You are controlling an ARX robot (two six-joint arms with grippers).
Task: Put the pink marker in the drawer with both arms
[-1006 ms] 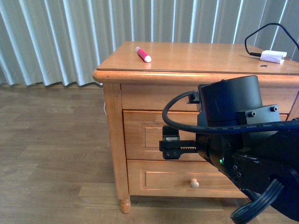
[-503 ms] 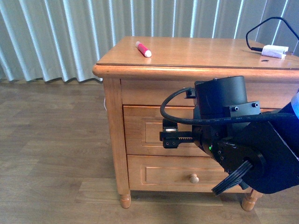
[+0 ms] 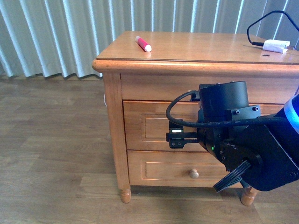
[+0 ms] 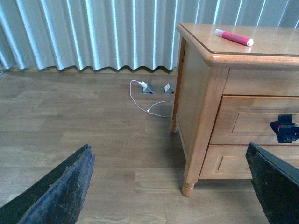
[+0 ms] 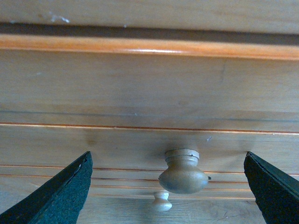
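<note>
The right arm (image 3: 252, 144) filled the near foreground, with the right gripper (image 3: 180, 138) levelled at the front of the drawer (image 3: 149, 123). Its wrist camera showed the two fingers (image 5: 56, 196) spread wide and holding nothing. The drawer's round knob (image 5: 183, 171) sat just ahead of them, in line with the gap between them and touched by neither. The drawer was shut. Below these jaws sat the lower drawer (image 3: 159, 170), also shut.

The left gripper (image 4: 168, 147) was likewise released, its fingers wide apart and empty. It was held over the wood floor (image 4: 93, 130) off to the side of the nightstand (image 3: 114, 140), well apart from it.

The pink marker (image 3: 143, 43) lay in neither pair of jaws. It rested flat on the nightstand top, above the right jaws and farther back, near the top's edge. From the left jaws it was well ahead and higher up.

Farther along the top lay a white adapter (image 3: 274, 45) with a black cable. Behind everything hung a pale pleated curtain (image 3: 56, 37).
</note>
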